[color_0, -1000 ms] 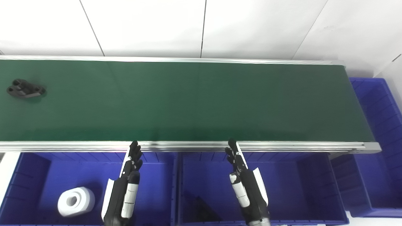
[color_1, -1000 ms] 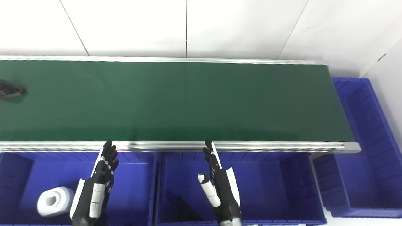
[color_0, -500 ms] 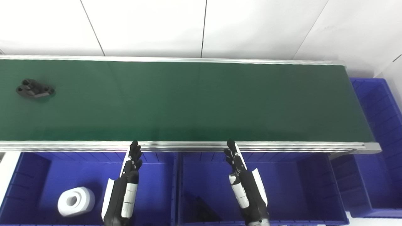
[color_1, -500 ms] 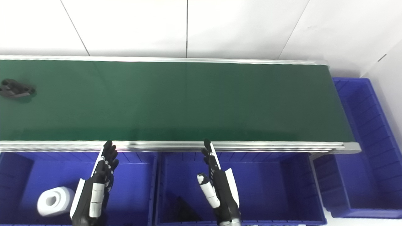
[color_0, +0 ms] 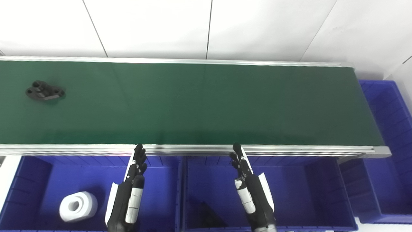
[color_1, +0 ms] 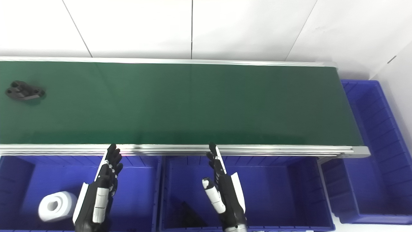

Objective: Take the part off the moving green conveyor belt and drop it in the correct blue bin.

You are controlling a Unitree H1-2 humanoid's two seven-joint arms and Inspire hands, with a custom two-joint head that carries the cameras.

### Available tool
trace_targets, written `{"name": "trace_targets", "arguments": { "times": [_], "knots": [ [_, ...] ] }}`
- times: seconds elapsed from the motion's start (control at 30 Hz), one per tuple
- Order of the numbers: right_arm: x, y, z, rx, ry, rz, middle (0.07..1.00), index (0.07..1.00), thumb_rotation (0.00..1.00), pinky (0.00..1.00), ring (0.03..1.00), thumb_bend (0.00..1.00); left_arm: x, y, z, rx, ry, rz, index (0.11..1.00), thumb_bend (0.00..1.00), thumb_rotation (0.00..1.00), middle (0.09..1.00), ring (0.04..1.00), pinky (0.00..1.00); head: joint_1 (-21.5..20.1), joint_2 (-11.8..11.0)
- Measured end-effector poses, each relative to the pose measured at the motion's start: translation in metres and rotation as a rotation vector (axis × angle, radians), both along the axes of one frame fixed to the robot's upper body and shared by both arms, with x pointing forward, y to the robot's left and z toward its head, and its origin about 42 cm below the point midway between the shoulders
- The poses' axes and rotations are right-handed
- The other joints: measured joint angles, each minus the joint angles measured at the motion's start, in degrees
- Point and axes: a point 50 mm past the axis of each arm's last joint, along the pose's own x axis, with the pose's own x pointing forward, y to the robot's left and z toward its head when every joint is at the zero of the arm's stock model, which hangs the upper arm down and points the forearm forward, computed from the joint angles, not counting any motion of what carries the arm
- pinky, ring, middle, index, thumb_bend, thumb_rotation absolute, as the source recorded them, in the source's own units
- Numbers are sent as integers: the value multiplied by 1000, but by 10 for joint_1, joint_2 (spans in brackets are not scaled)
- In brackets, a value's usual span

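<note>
**A:** Where's your part right now?

**B:** The black part (color_0: 45,91) lies flat on the green conveyor belt (color_0: 206,103), far out toward nine o'clock from the belt's middle, nearer the far rail than the near one. Nothing touches it, and both of your hands are well apart from it.

**A:** And my hands?

**B:** Your left hand (color_0: 128,193) hangs over the left blue bin (color_0: 29,180), fingers straight and apart, tips just at the belt's near rail, holding nothing. Your right hand (color_0: 251,190) is over the middle blue bin (color_0: 289,187), with its fingers extended and empty too. Both point toward twelve o'clock.

**A:** What's in the bins?

**B:** A white ring-shaped part (color_0: 78,206) sits in the left bin, at nine o'clock from your left hand. The middle bin holds a dark triangular piece (color_0: 206,216) near its front; it's too dim to say more. A third blue bin (color_0: 389,129) stands off the belt's end at three o'clock, and I see nothing in the portion that shows.

**A:** So how far along am I?

**B:** I'd judge that you're at the start. The pick, the carry and the drop are all left. Since the part is black, the middle bin with the dark piece looks the likelier match, but that's a guess.
</note>
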Motion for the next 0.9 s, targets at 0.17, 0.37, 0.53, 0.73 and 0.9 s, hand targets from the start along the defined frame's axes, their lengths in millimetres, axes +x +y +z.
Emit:
{"name": "trace_targets", "arguments": {
  "times": [0.17,0.37,0.53,0.73,0.9],
  "knots": [
    [0,-1,0,-1,1,-3,1000,1000,1000,963,964,801,0,-1,0,9,0,-6,1000,717,964,1000,1000,1000,11,-6],
    [-1,-3,-3,-1,11,-11,1000,1000,1000,965,968,791,0,-3,-2,13,5,-10,1000,727,970,1000,1000,1000,19,-14],
    [-1,-4,-4,4,15,-13,1000,1000,1000,971,968,813,-1,-3,-3,20,7,-8,1000,735,961,1000,1000,1000,18,-18],
    [-1,-6,-4,1,16,-14,1000,1000,1000,962,961,791,-1,-5,-3,22,8,-11,1000,719,970,1000,1000,1000,29,-25],
    [-5,-12,-12,0,16,-12,1000,1000,1000,960,967,763,-3,-10,-10,54,10,-19,1000,785,978,1000,1000,1000,67,-43]
  ]
}}
